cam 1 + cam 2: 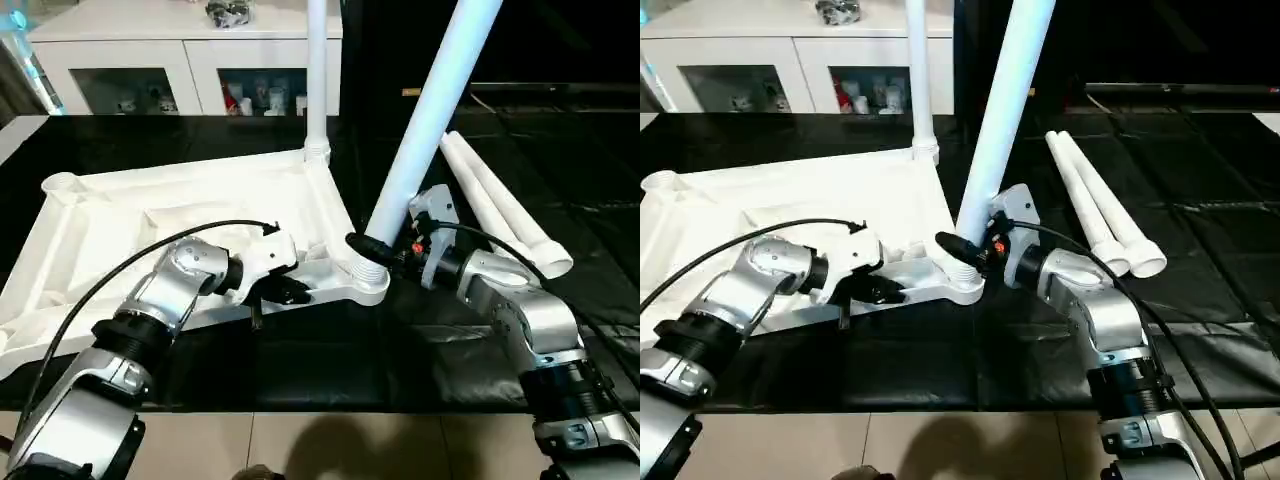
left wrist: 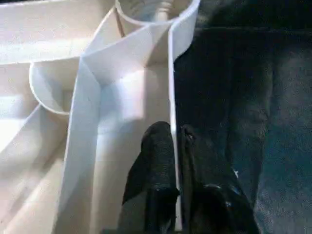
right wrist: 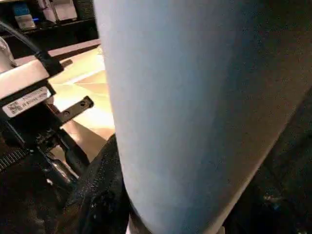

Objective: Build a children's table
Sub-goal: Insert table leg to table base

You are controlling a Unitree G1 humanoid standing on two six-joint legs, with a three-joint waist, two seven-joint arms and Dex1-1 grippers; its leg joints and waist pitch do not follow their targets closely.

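White plastic table top [image 1: 150, 230] lies upside down on the black mat [image 1: 300, 370], ribbed underside up, round sockets at the corners. I see it tilted a little, its near edge toward me.

One leg [image 1: 317, 70] already stands upright in the far corner socket. A second leg [image 1: 425, 130] leans to the right out of the near right corner socket [image 1: 365, 280]; its lower end sits at that socket.

My right gripper [image 1: 368, 250] is clamped around the bottom of that leaning leg, just above the socket, black fingers half spread to the leg's width. In the right wrist view the leg [image 3: 195, 112] is right up against the camera, with one finger [image 3: 100, 190] wrapping its side.

My left gripper [image 1: 285, 292] is at the near rim of the top, just left of that same socket. The left wrist view shows its two fingers [image 2: 158, 165] nearly together, pinching the thin outer wall of the top [image 2: 171, 97] between them, one finger inside and one outside.

Two spare legs [image 1: 500, 215] lie side by side on the mat to the right, well apart from the top.

Behind the mat, a white cabinet with glass doors [image 1: 170, 70] stands with small items inside.
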